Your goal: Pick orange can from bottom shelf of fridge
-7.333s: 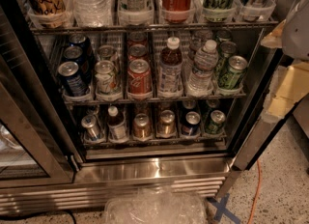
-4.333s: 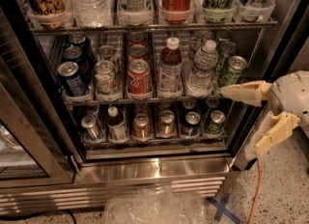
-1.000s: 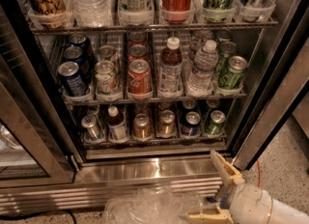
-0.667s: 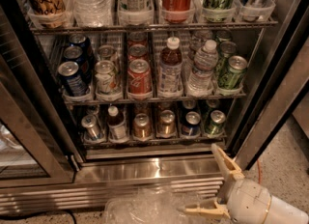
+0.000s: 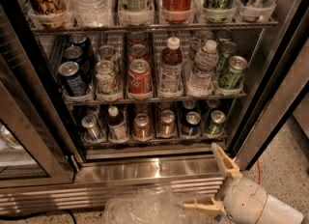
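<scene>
**Kid:** Where is the orange can (image 5: 142, 126)?

**Friend:** On the bottom shelf (image 5: 154, 144) of the fridge (image 5: 145, 169), between a little bottle (image 5: 116, 124) and a gold can (image 5: 167, 123). The cans behind are too dark to see.

**Kid:** And the gripper (image 5: 200, 176)?

**Friend:** Low on the right, away from the can, fingers wide apart, holding nothing. Its arm is cut off at the corner.

Gripper (image 5: 202, 177): held low at lower right, fingers (image 5: 223, 160) spread wide apart; white wrist (image 5: 245, 203), partly cut off, apparently angled up-left.

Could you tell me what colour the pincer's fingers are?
Cream-beige, camera view; the open pincer sits lower right, outside the fridge.
</scene>
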### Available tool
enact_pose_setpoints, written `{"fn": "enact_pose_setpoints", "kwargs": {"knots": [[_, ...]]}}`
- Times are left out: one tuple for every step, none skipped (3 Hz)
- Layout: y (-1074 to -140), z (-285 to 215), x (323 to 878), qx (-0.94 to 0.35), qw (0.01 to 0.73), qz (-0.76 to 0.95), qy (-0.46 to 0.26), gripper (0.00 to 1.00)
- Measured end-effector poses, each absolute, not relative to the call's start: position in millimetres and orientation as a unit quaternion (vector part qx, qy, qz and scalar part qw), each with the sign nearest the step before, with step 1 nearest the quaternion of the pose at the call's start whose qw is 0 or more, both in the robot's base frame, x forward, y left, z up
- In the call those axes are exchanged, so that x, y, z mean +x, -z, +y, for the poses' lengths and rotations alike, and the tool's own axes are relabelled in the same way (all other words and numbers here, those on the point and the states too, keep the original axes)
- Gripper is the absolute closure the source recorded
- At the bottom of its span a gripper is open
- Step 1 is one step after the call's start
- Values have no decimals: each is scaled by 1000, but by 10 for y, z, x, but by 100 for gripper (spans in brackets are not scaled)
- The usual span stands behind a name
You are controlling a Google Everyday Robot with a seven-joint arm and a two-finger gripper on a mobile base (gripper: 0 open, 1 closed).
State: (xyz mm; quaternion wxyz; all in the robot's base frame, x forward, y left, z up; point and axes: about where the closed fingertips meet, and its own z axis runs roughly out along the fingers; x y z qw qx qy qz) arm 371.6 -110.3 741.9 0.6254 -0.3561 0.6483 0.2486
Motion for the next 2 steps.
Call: {"fn": "enact_pose_setpoints", "kwargs": {"knots": [[-7388, -1121, 3865, -303, 659, 649, -228, 0], [-7438, -1017, 4039, -289, 685, 633, -215, 0]]}}
